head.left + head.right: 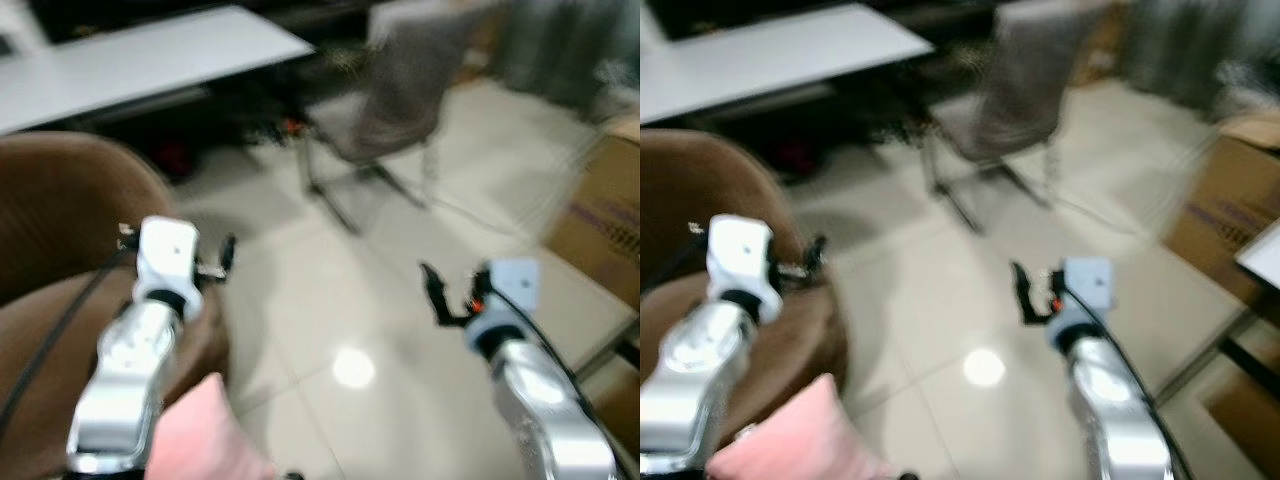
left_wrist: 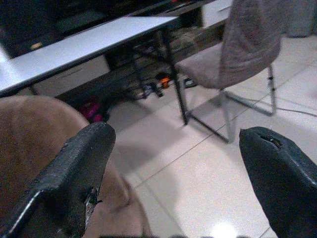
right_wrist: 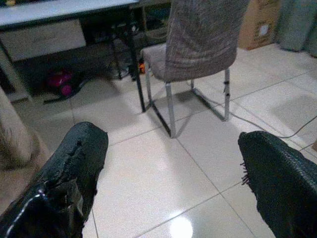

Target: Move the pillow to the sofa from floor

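Head views blurred; the camera seems to be mid-motion. Both arms are raised forward at about the same height.

Left gripper [image 1: 222,262]: fingers spread wide in its wrist view, nothing between them. It sits just above the brown sofa [image 1: 50,230], over the seat's outer edge, with the sofa's rounded back on its outer side.

Right gripper [image 1: 440,295]: also released, fingers well apart, empty. It hangs over bare tiled floor [image 1: 330,300], well apart from the sofa.

Pink pillow [image 1: 805,435]: behind and below the left gripper, close in by the forearm, at the lower edge of the head views. It appears to lean against the sofa's front or lie on the seat edge; I cannot tell which, so I cannot say whether it is properly placed.

Ahead of both grippers: a grey chair [image 3: 198,34] on chrome legs and a white table [image 2: 84,44]. A cardboard box [image 1: 605,215] stands to the outside of the right gripper.

Risks, as judgement:
- If the pillow is only propped on the edge, it could slide back to the floor; the left forearm brushing it would be enough.
- A cable crosses the tiles near the chair, a snag hazard if the robot steps forward.
- The blur makes any reach now poorly aimed.
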